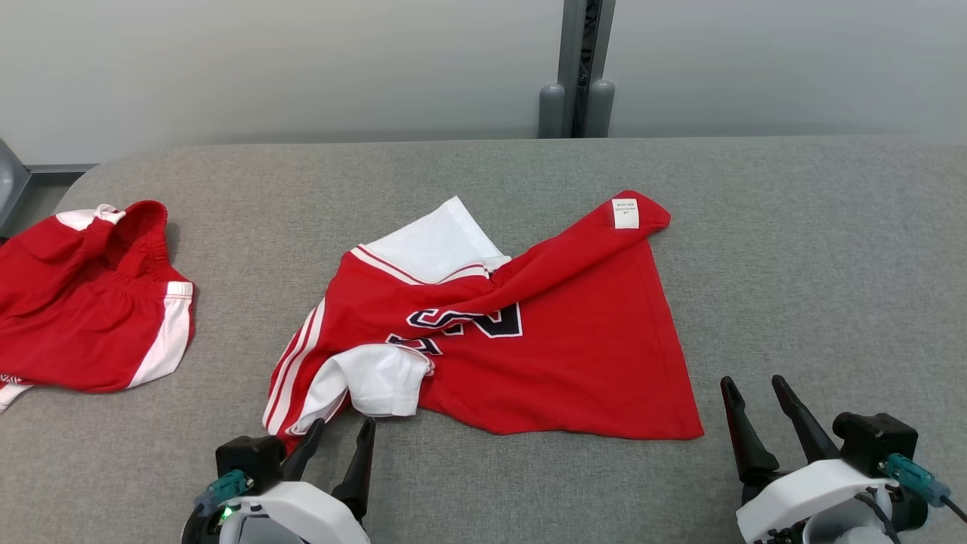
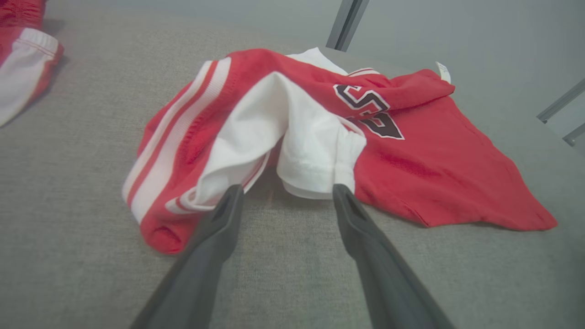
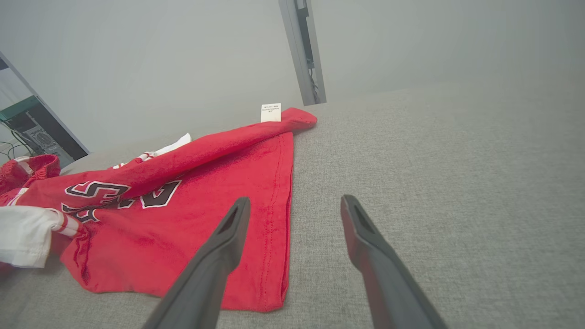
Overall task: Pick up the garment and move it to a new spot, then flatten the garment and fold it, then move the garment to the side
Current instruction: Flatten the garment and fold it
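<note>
Two pincers, the left pincer [image 1: 343, 425] and the right pincer [image 1: 752, 381], stand open and empty over one grey desk [image 1: 816, 249]. One crumpled red garment [image 1: 559, 340] lies just ahead of the left pincer, its white sleeve [image 1: 381, 381] at the fingertips. One pair of red shorts [image 1: 75, 317] lies farther left.

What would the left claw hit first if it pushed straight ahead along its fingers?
The white sleeve of the red jersey: it lies bunched just beyond the left claw's open fingertips, about centred between them. Depth is unclear, so the tips may be nearly touching it.
</note>
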Tool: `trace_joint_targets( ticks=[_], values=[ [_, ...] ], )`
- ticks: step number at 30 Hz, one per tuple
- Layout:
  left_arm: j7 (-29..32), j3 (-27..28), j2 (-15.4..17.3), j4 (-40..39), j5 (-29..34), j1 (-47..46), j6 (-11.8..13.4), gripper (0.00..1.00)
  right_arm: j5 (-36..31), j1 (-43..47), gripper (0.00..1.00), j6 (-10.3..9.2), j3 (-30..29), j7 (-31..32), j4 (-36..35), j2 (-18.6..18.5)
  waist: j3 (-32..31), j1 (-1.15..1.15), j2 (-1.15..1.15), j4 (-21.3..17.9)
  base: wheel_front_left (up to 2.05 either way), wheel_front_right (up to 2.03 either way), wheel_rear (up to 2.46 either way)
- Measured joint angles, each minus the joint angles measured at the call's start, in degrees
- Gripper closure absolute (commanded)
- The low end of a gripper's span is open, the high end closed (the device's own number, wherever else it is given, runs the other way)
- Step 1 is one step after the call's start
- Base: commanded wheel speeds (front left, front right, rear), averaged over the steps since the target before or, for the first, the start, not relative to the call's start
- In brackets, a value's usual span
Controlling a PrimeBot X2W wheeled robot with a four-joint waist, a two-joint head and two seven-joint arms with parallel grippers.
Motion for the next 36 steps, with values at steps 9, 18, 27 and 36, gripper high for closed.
trace_joint_targets(
  ticks=[9,18,27,36],
  values=[
    [-0.85,3.43,-1.31,4.52,-4.77,-3.52,-2.70,0.00,-0.08,-0.18,0.00,0.00,0.22,0.00,0.11,0.18,0.88,0.00,0.00,-0.74,0.00,0.00,0.00],
    [-2.15,7.36,-2.80,9.93,-10.37,-6.94,-6.16,0.00,-0.08,-0.86,0.00,0.00,0.59,0.00,0.32,0.16,1.54,0.00,0.00,-1.59,0.00,0.00,0.00],
    [-3.05,9.13,-2.76,11.94,-12.81,-6.82,-7.57,0.57,-0.01,-0.70,0.00,0.00,0.57,0.00,0.90,0.10,1.05,0.00,0.00,-1.35,0.00,0.00,0.00],
    [-3.00,9.46,-3.74,14.72,-14.29,-8.08,-8.92,1.00,0.00,-0.71,0.00,0.00,1.27,0.01,1.23,-0.02,0.62,0.00,0.00,-0.66,0.00,0.00,0.00]
  ],
)
